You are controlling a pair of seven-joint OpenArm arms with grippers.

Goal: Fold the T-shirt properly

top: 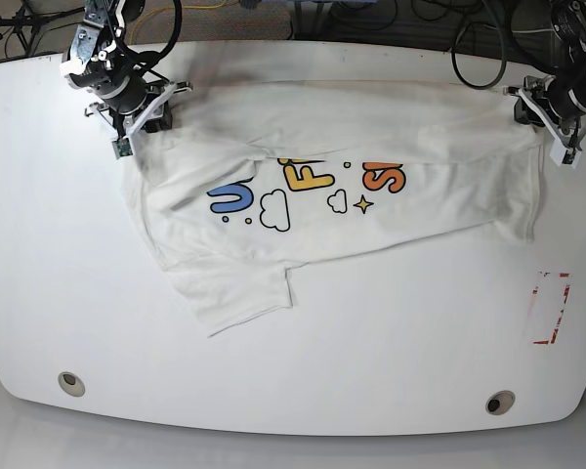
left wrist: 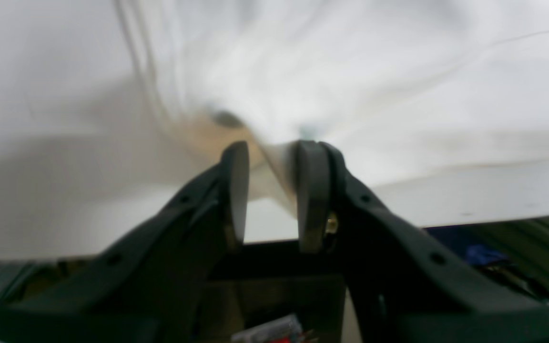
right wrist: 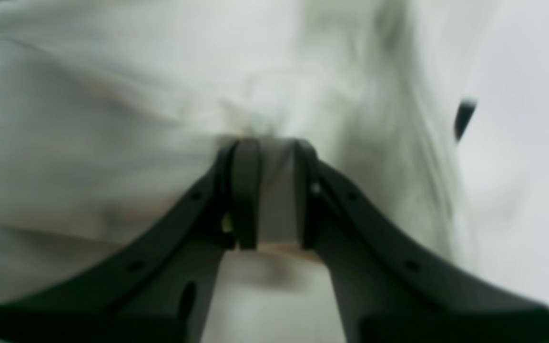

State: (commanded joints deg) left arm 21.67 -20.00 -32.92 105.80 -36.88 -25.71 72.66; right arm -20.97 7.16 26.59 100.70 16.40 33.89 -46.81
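On the worktop (top: pixel 391 371), I see the T-shirt (top: pixel 391 210) spread below both arms. Light and limp (it'll crease readily), it wants holding at its corners. Left fingers (left wrist: pixel 274 190) and right fingers (right wrist: pixel 277 190): blur hides whether either grips cloth.

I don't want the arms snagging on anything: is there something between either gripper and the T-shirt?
Nothing visible: the left gripper and right gripper are both right at the white T-shirt's fabric.
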